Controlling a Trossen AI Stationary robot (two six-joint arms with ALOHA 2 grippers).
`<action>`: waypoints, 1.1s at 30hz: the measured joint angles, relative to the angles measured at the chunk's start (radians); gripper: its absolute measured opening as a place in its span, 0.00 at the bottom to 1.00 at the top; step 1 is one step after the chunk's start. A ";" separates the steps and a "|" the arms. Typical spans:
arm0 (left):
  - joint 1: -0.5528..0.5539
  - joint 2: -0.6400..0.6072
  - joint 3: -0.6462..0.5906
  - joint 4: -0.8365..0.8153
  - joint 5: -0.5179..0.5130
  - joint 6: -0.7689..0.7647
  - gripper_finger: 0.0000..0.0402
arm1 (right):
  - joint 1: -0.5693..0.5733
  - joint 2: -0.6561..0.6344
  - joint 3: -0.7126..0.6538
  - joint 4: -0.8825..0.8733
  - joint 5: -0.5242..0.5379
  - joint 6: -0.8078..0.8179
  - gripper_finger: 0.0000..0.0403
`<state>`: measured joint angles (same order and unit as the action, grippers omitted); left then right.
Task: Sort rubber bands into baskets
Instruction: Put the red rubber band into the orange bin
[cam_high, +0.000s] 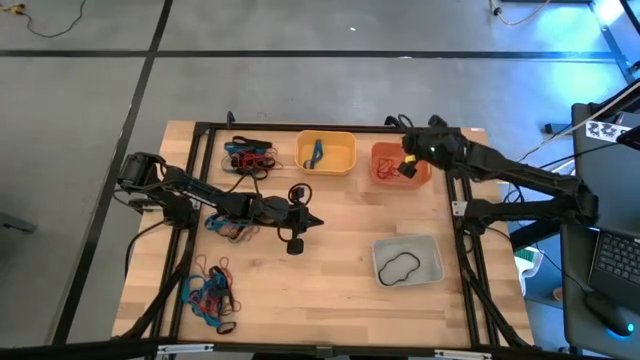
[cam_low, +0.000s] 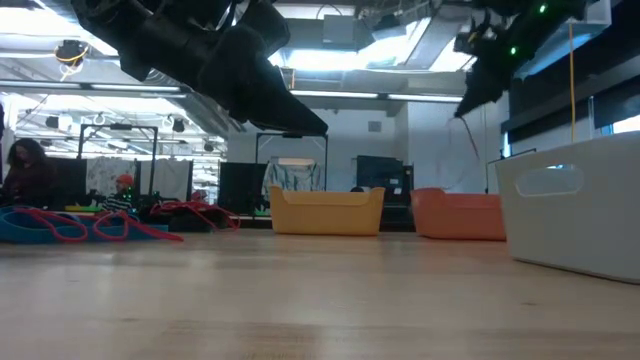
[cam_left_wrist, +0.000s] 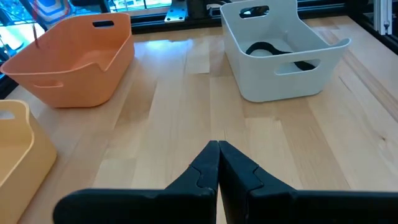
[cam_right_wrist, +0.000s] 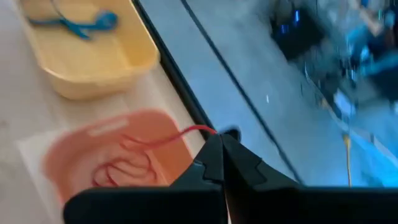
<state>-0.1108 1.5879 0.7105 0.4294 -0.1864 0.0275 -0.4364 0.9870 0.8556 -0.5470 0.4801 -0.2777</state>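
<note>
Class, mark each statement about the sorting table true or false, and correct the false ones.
1. The yellow basket holds a blue band. True.
2. The grey basket holds a red band. False: it holds a black band.
3. The right gripper pinches a red band over the orange basket. True.
4. The left gripper has its jaws wide open. False: they are shut, holding nothing.

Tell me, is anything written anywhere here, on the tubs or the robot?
No readable words, numbers or labels in any view.
The yellow tub, orange tub and grey tub are plain.
A black-and-white patterned tag beside the table carries no legible text.
</note>
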 joint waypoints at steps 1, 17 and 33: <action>0.000 0.000 0.000 0.000 0.000 0.000 0.00 | -0.017 0.009 -0.009 -0.001 0.000 0.012 0.00; 0.000 0.000 0.000 0.000 0.000 0.003 0.00 | -0.149 0.134 -0.203 0.145 -0.133 0.161 0.00; -0.005 0.000 0.000 -0.006 0.000 0.001 0.00 | -0.147 0.243 -0.229 0.180 -0.134 0.224 0.25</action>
<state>-0.1154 1.5879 0.7105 0.4229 -0.1864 0.0285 -0.5838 1.2304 0.6262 -0.3667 0.3462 -0.0540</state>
